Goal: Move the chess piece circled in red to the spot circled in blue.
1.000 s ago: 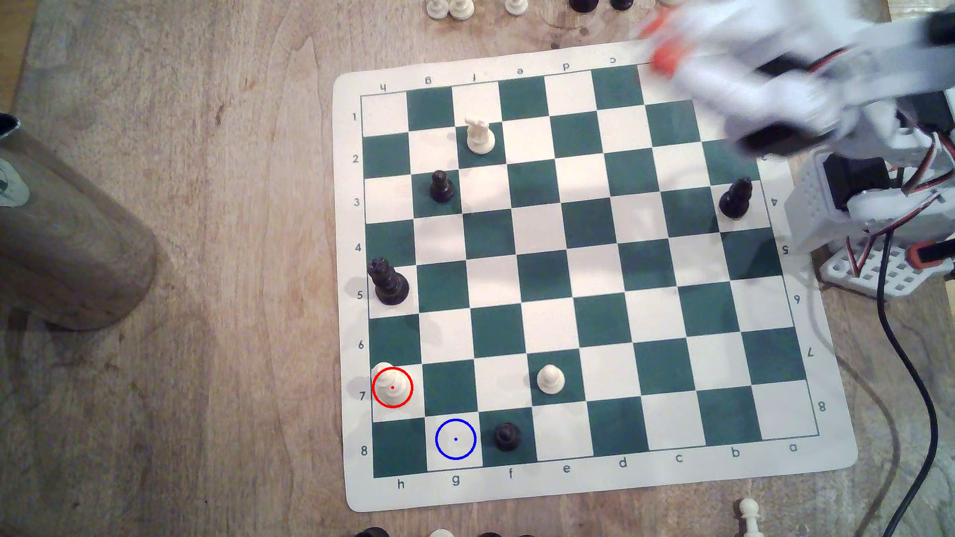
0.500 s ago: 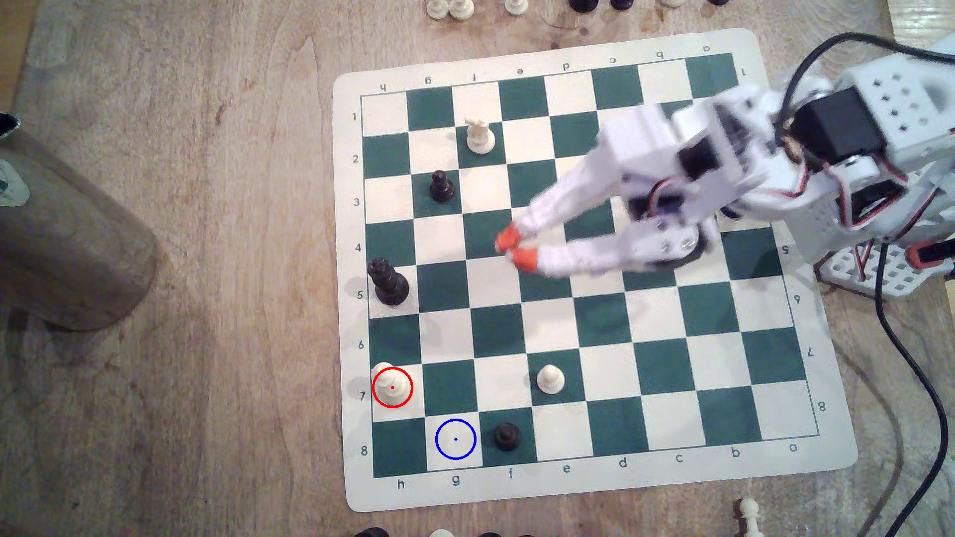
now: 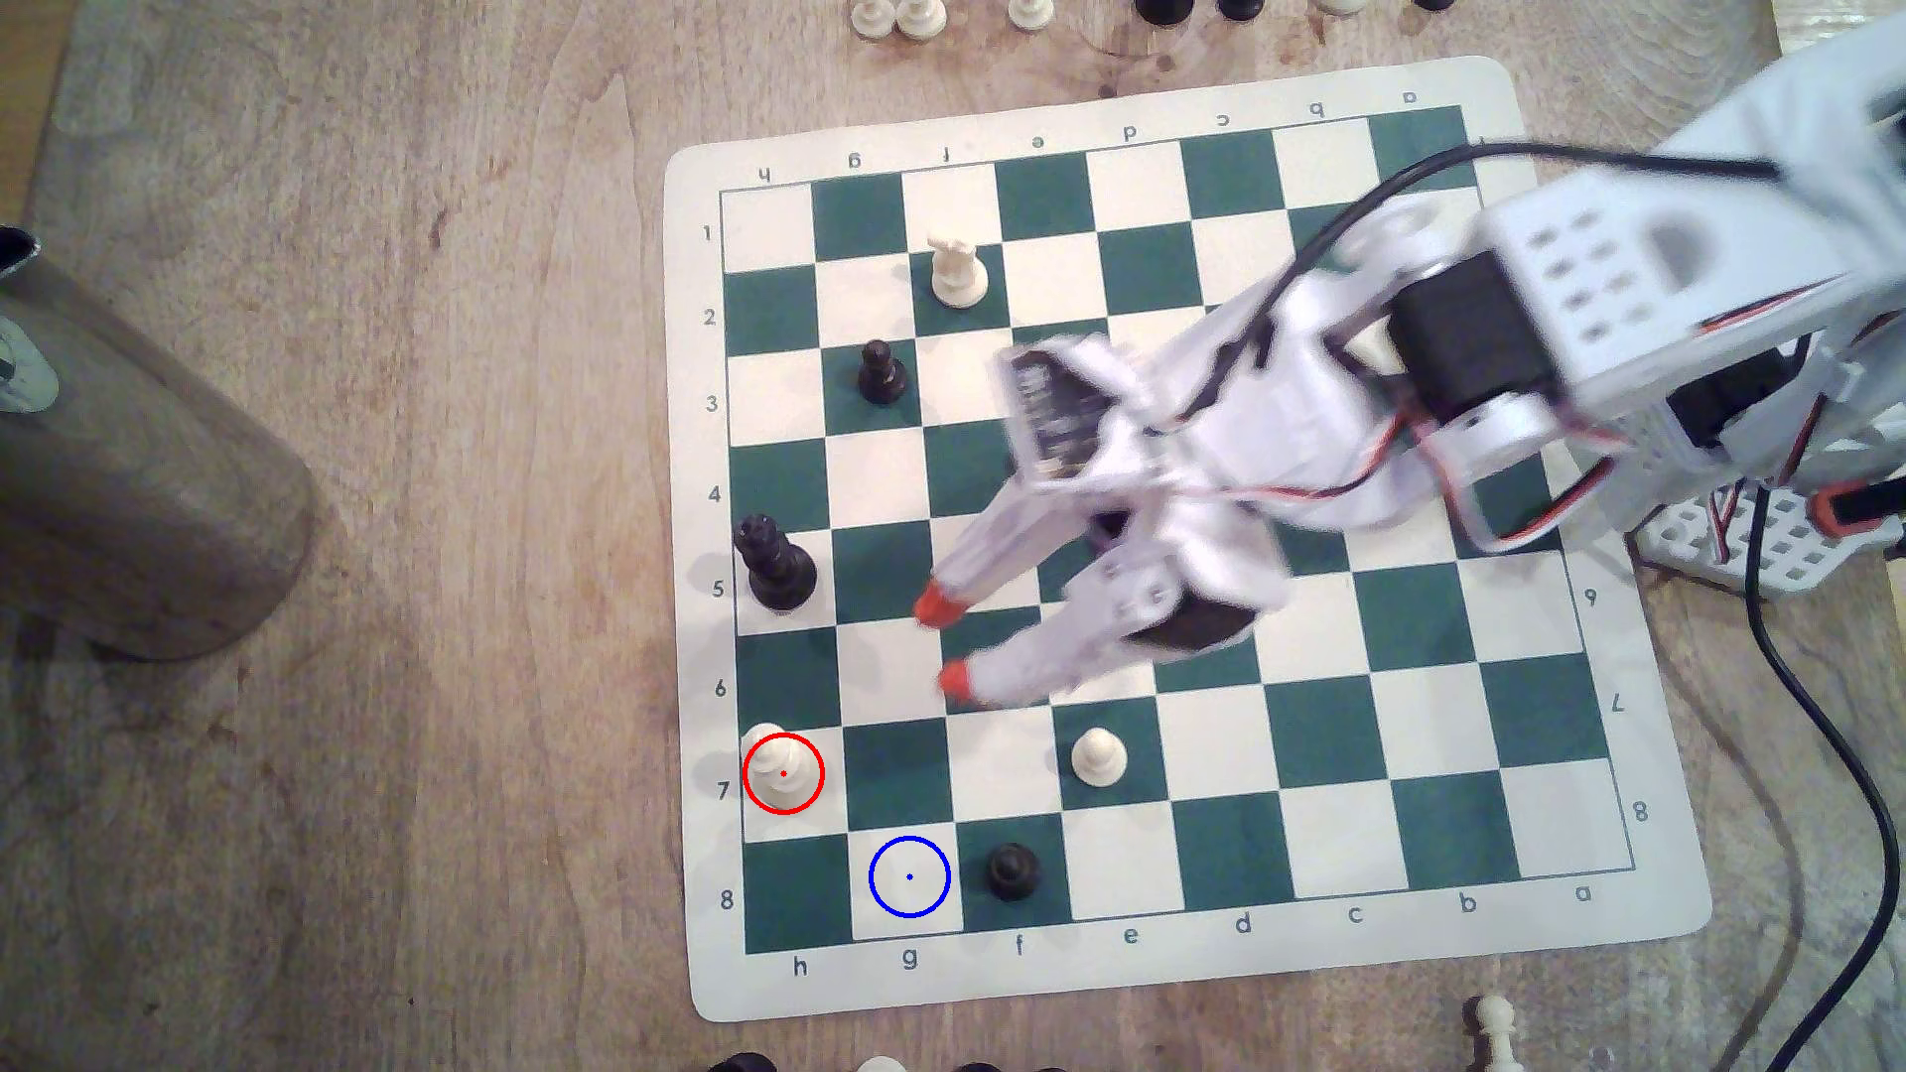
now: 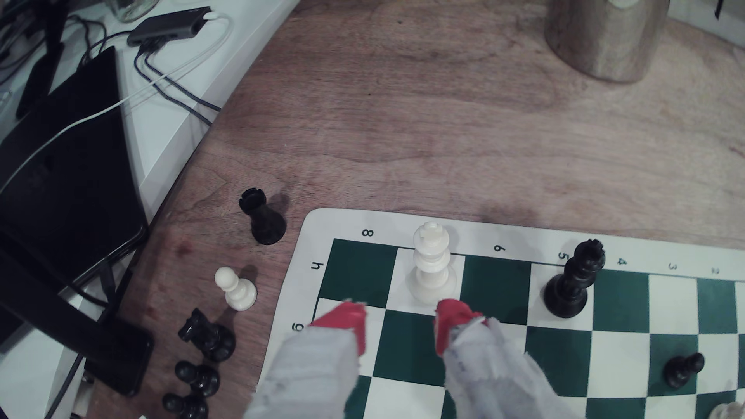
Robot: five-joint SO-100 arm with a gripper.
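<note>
1. Gripper (image 3: 944, 641) over the green-and-cream chess mat (image 3: 1186, 990), red-tipped jaws parted, empty.
2. White king (image 3: 781, 775), red-ringed, stands on h7, ahead of the tips, untouched.
3. Blue-ringed square (image 3: 909, 876) is g8, bare; a black pawn (image 3: 1012, 871) stands beside it.
4. Worn wooden tabletop (image 3: 413, 618); white desk (image 4: 169, 133) with cables beyond.

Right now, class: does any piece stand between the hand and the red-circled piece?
No. The open hand faces the red-circled piece across bare squares; the black piece stands off to one side.
</note>
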